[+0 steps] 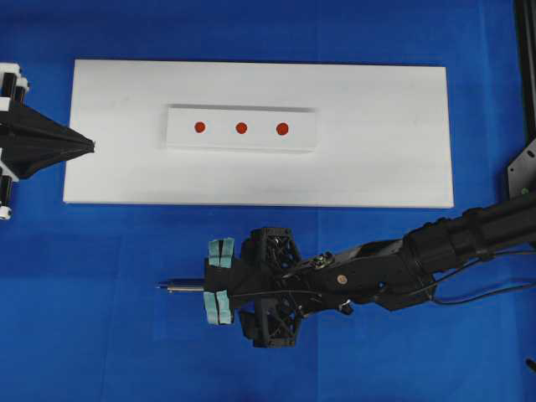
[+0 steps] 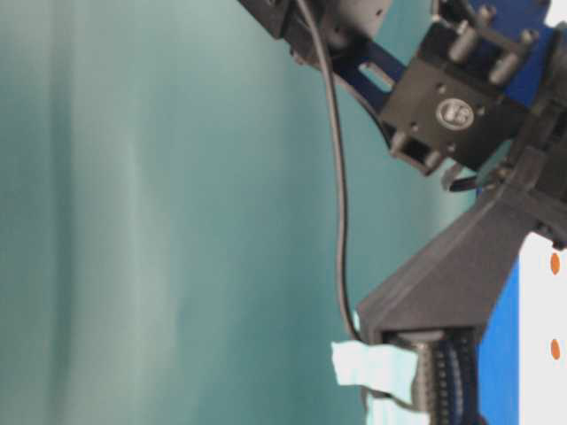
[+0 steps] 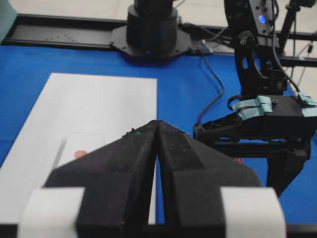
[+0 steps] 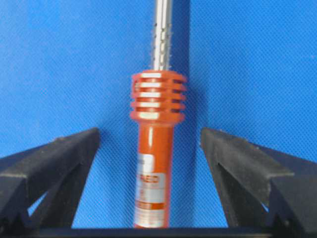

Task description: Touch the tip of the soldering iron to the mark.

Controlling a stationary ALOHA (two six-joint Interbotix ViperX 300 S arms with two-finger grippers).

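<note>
The soldering iron point(image 4: 156, 148) lies on the blue cloth. Its red-orange handle sits between the jaws of my right gripper point(image 4: 150, 131), and blue cloth shows on both sides of it. That gripper point(image 1: 216, 280) is open and hovers in front of the white board. Only the iron's thin shaft point(image 1: 180, 288) pokes out to its left, pointing left. The mark point(image 1: 241, 128) is the middle red dot on the white block point(image 1: 219, 139), well behind the iron. My left gripper point(image 1: 90, 146) is shut and empty at the board's left edge, its tips point(image 3: 157, 123) pressed together.
The white block rests on a large white board point(image 1: 377, 159) on the blue cloth. Red dots sit left point(image 1: 199, 127) and right point(image 1: 282, 128) of the mark. A black cable point(image 2: 337, 177) hangs from the right arm. The right arm's base point(image 3: 151, 29) stands at the far end of the table.
</note>
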